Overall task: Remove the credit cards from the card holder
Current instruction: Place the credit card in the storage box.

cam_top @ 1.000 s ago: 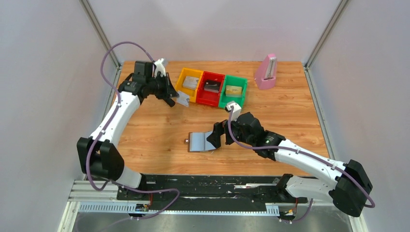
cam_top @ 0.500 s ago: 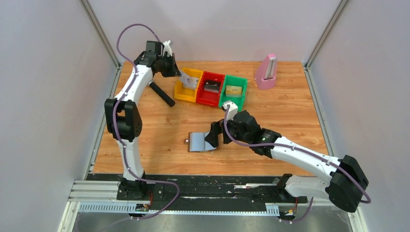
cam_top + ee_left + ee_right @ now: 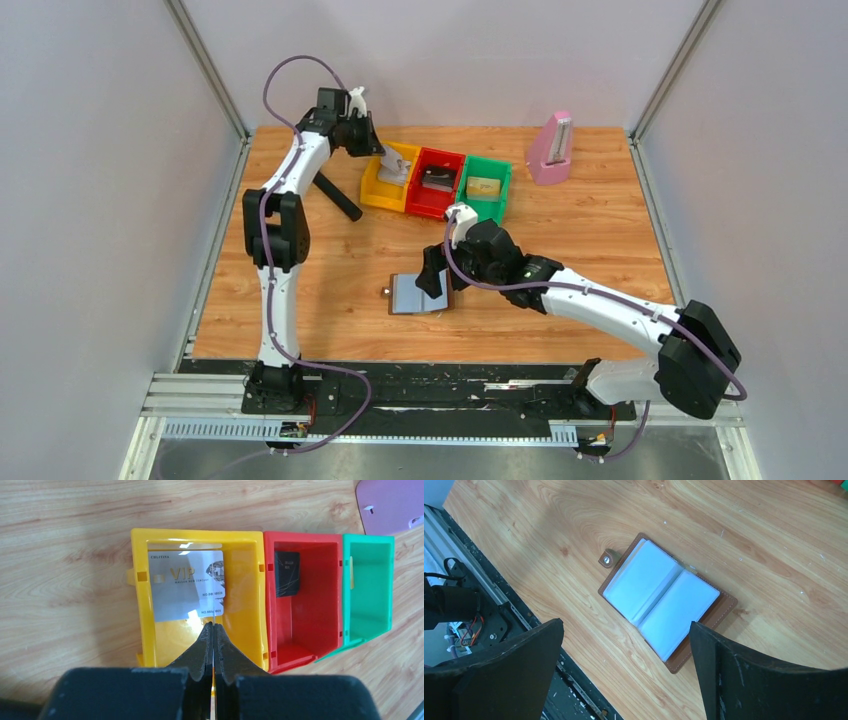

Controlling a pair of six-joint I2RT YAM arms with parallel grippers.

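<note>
The brown card holder [image 3: 412, 295] [image 3: 659, 600] lies open on the table, its two light-blue panels facing up. My right gripper [image 3: 437, 280] [image 3: 626, 625] hovers open just above it, one finger on each side, touching nothing. My left gripper [image 3: 375, 150] [image 3: 213, 625] is shut on a silver credit card [image 3: 393, 171] that hangs over the yellow bin [image 3: 381, 188] [image 3: 142, 605]. In the left wrist view that card shows only edge-on between the jaws. Another silver VIP card [image 3: 185, 582] lies in the yellow bin.
A red bin [image 3: 432, 205] [image 3: 320, 630] holds a black card [image 3: 287, 573]. Beside it, a green bin [image 3: 480, 207] [image 3: 370, 605] holds a gold card [image 3: 483, 186]. A pink metronome-like thing [image 3: 550, 148] stands at the back right. A black bar [image 3: 338, 197] lies left of the bins.
My left arm has swung right and back, carrying the silver card from beside the bins to over the yellow bin. My right gripper has stayed over the card holder.
</note>
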